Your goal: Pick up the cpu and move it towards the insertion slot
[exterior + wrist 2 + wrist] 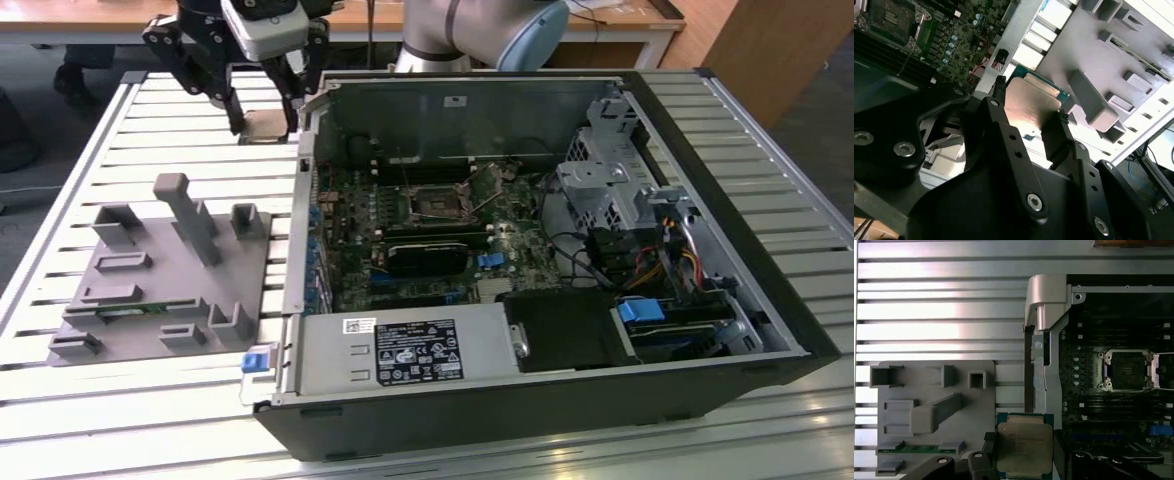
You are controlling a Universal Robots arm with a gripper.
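Note:
My gripper [262, 118] hangs above the slatted table at the far end, just off the exterior view's left of the open computer case. It is shut on the cpu [1024, 444], a flat square chip with a silvery top and green edge. The black fingers [1054, 135] clamp two opposite sides of the cpu [1031, 100]. The chip is held in the air, over the gap between the grey tray [929, 410] and the case wall. The insertion slot [438, 203] is a silver-framed socket with a dark centre on the green board, inside the case. It also appears in both wrist views [1128, 371] [891, 20].
The grey tray [147, 270] with upright pegs lies on the exterior view's left, with a green memory stick [127, 312] in its near slot. The case's metal wall [304, 180] stands between gripper and socket. A black block [427, 255] sits just in front of the socket.

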